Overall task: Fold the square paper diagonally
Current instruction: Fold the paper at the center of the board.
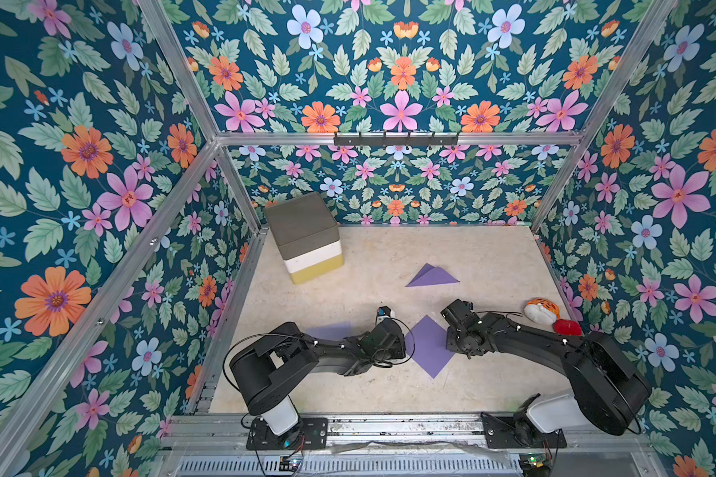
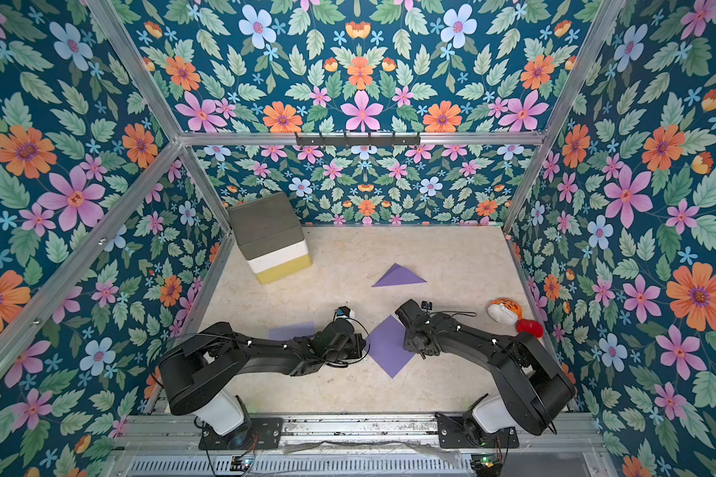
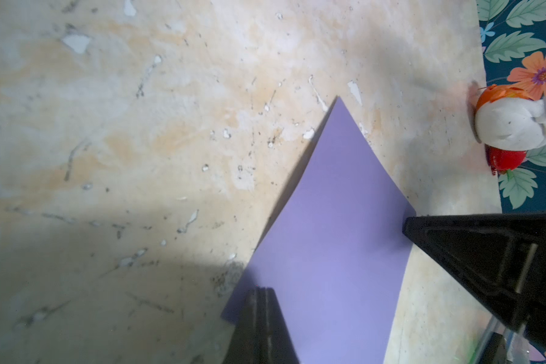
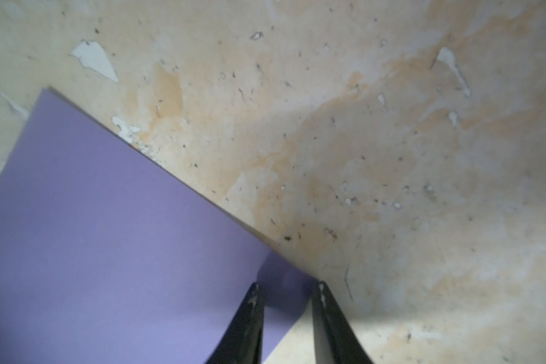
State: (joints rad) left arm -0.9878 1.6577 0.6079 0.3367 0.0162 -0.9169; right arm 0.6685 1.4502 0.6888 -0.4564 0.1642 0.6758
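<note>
Lying unfolded, purple square paper (image 1: 428,347)

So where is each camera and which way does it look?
Both top views: high in front, looking down on the table; left arm and right arm show.
Left wrist: on the left arm, facing the purple square paper; shut left gripper shows.
Right wrist: on the right arm, facing the paper's corner; open right gripper shows.
Shared: both wrist views see that paper.

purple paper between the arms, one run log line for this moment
paper: unfolded | left tool: shut, tip at one corner | right tool: open, opposite corner between jaws | fold: not started
</note>
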